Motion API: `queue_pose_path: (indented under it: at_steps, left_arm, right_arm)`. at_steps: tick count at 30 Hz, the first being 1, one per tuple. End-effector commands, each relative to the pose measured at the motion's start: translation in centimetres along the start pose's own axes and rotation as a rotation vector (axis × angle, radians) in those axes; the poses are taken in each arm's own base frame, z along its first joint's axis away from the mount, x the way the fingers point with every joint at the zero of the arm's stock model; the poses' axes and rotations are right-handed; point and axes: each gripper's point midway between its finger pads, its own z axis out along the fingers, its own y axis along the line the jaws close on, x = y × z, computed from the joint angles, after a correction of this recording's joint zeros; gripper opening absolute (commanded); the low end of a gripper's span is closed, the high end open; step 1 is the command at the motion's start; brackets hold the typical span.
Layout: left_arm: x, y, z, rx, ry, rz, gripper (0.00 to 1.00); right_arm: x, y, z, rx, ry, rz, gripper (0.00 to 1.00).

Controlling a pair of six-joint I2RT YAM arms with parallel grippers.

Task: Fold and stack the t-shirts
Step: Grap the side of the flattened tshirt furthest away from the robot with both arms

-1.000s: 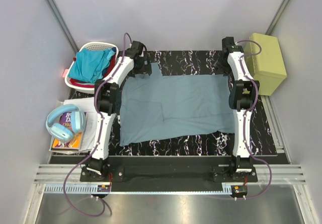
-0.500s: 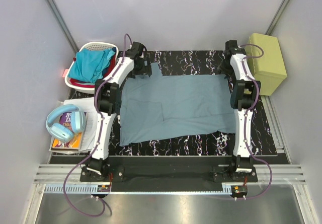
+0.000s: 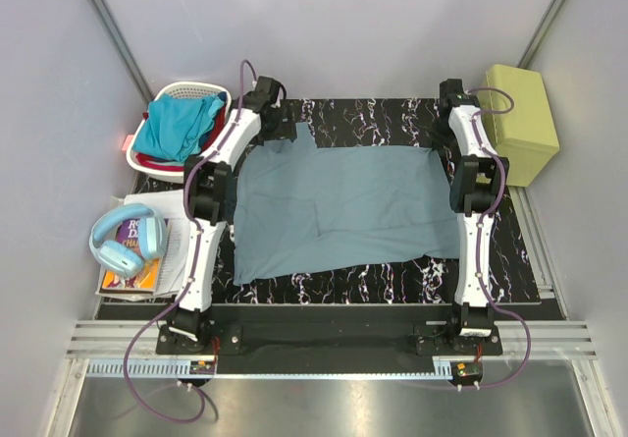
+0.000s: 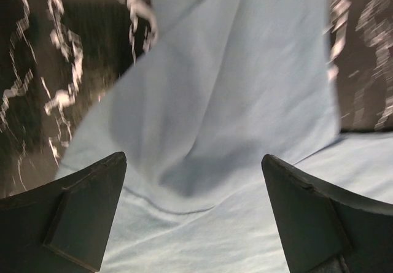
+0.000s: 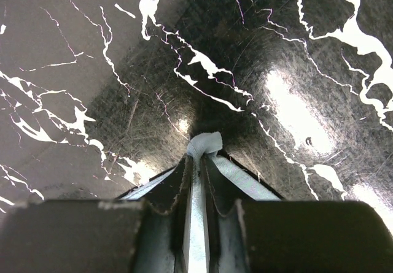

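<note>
Since a second ago the right gripper has pinched down, and its jaws now nip a thin fold of the grey-blue t-shirt near the far right corner. The left gripper hangs wide open over the far left corner, holding nothing. The shirt lies flat on the black marbled table, long axis running left to right between the arms; I can't make out the collar end.
</note>
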Motion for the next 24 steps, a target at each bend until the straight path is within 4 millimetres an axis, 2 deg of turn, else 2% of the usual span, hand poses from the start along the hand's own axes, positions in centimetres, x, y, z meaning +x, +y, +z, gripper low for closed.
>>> queue_pose_path:
  at_steps: [1, 9, 16, 20, 23, 24]
  left_arm:
    - [-6.3, -1.2, -3.1, 0.052, -0.198, -0.025, 0.99]
    - [-4.4, 0.3, 0.6, 0.055, -0.126, -0.055, 0.99]
    - [-3.5, 0.8, 2.5, 0.082, -0.088, -0.093, 0.98]
    - [-3.3, 0.7, 2.8, 0.091, -0.083, -0.098, 0.90]
    - [-3.2, 0.8, 2.9, 0.085, -0.078, -0.092, 0.78]
    - [-3.1, 0.8, 2.9, 0.083, -0.076, -0.093, 0.69]
  right_arm:
    - [0.3, 0.0, -1.6, -0.001, 0.010, 0.005, 0.14]
    - [0.1, 0.0, -2.3, -0.010, 0.007, 0.006, 0.13]
    - [-0.3, 0.3, -3.1, -0.024, -0.003, 0.009, 0.10]
    - [-0.4, 0.5, -3.1, -0.031, -0.004, 0.014, 0.08]
    - [-0.1, 0.4, -2.8, -0.028, 0.005, 0.014, 0.04]
    - [0.1, 0.3, -2.6, -0.025, 0.010, 0.012, 0.02]
